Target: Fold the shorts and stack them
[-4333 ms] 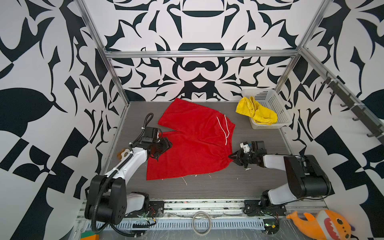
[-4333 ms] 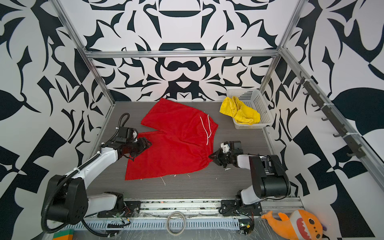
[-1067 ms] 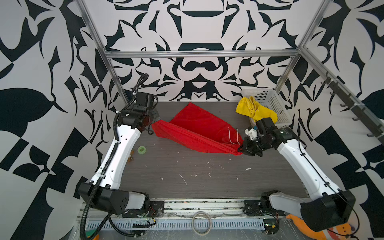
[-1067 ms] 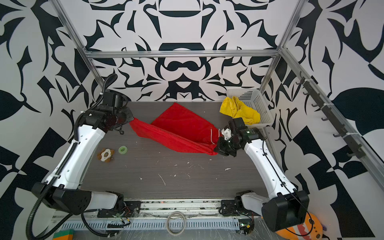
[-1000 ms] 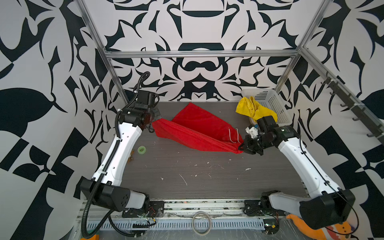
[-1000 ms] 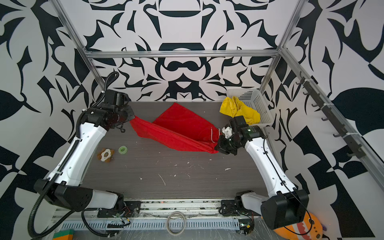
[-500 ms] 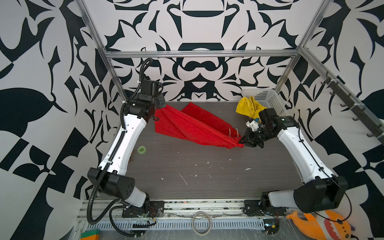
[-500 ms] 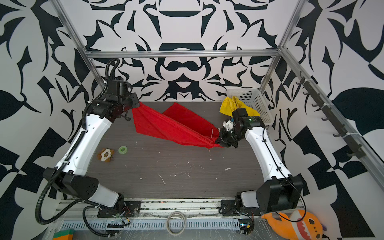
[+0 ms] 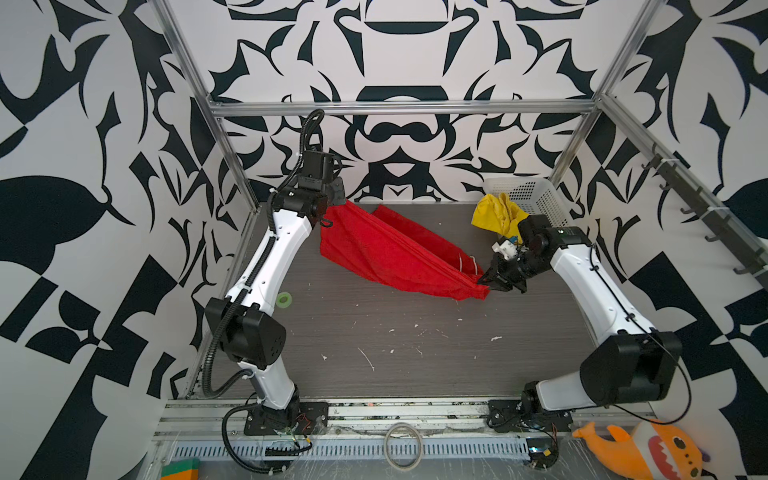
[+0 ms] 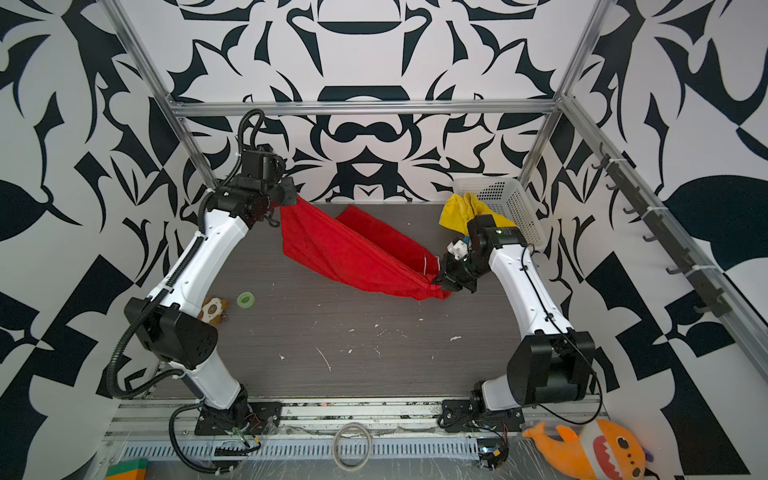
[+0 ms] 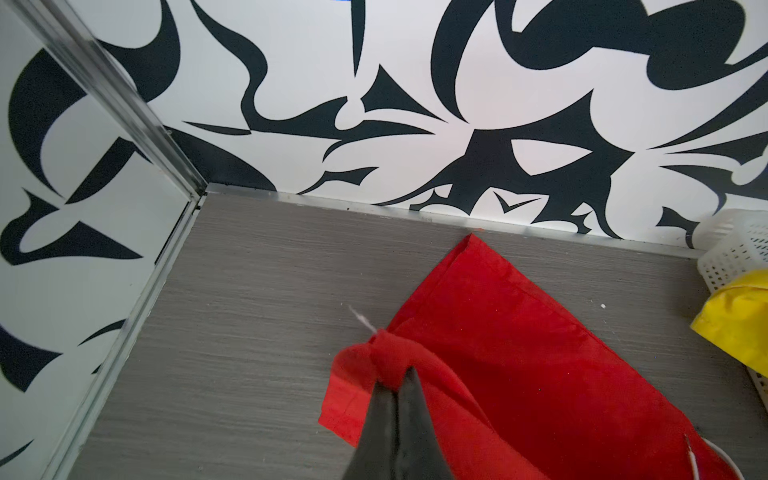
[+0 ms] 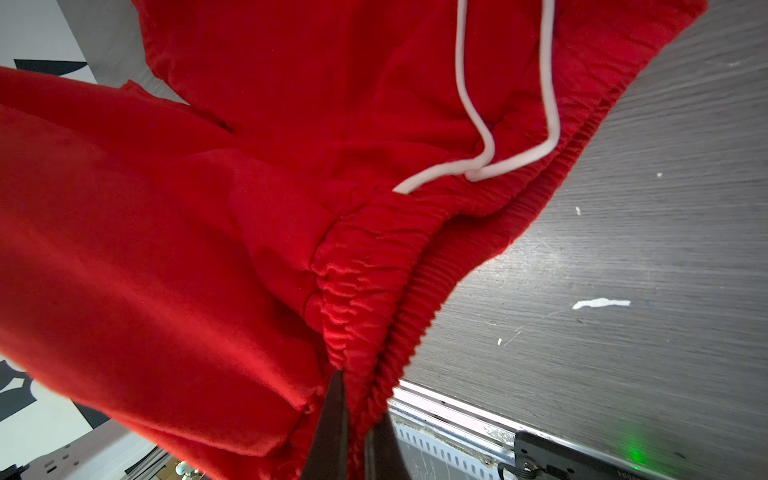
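- the left gripper [image 9: 337, 200] is clamped on a leg corner of the red shorts [image 9: 386, 253]; the right gripper [image 9: 485, 283] pinches the waistband [image 12: 374, 257].
- the red shorts hang taut between them, with the far half resting on the table [image 9: 415, 340].
- step in hand: likely the first fold. next, lay the held edge over the resting half, edges matched.
- the yellow shorts [image 9: 496, 214] sit in the basket [image 9: 536, 193] just behind the right gripper.

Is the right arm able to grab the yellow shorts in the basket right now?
Probably not right now: the right gripper is shut on the red shorts. The yellow shorts drape over the basket close behind that arm, nothing between, so once freed, likely yes.
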### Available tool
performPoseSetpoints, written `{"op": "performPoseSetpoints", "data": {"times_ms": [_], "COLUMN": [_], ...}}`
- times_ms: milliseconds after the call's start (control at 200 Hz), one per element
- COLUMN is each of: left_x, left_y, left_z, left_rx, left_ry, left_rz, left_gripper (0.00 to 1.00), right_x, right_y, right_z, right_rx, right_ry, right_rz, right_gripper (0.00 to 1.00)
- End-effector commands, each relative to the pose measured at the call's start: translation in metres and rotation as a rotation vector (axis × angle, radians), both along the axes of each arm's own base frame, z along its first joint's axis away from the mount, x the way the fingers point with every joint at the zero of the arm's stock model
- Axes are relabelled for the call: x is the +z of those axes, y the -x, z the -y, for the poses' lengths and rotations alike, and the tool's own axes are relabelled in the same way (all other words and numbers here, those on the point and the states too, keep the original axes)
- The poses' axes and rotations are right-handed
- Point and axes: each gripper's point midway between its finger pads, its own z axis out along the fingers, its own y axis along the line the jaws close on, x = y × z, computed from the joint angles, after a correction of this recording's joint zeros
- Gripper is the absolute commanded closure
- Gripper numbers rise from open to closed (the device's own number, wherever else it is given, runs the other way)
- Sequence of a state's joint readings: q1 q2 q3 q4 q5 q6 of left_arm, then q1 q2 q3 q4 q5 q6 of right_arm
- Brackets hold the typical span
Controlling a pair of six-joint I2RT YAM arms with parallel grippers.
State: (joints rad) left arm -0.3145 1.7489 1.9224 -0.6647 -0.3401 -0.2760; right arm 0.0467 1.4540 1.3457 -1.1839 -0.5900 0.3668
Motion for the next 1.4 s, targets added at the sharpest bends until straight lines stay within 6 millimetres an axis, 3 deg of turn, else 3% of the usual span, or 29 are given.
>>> {"op": "performPoseSetpoints", "data": {"times_ms": [0, 420, 800, 1135, 1395], "left_x": [0.038, 0.007, -0.010, -0.048, -0.092], "left_y": [-0.021, -0.068, -0.103, -0.137, -0.162], "left_z": [-0.010, 0.008, 0.020, 0.036, 0.063], "left_rx": [0.042, 0.011, -0.003, -0.020, -0.057], "left_ry": [-0.007, -0.023, -0.026, -0.005, 0.004], "left_rz": [0.138, 0.108, 0.115, 0.119, 0.100], "left_gripper": [1.00, 1.00, 1.00, 1.00, 1.00], "right_x": [0.001, -0.015, -0.034, -0.056, -0.080], "right_y": [0.004, -0.008, -0.022, -0.037, -0.042], "right_z": [0.010, 0.015, 0.024, 0.033, 0.035], "right_rx": [0.001, -0.017, -0.049, -0.091, -0.137], "right_ry": [0.036, 0.008, -0.015, -0.025, -0.048], "right_rz": [-0.015, -0.053, -0.089, -0.120, -0.176], "right_gripper": [1.00, 1.00, 1.00, 1.00, 1.00]}}
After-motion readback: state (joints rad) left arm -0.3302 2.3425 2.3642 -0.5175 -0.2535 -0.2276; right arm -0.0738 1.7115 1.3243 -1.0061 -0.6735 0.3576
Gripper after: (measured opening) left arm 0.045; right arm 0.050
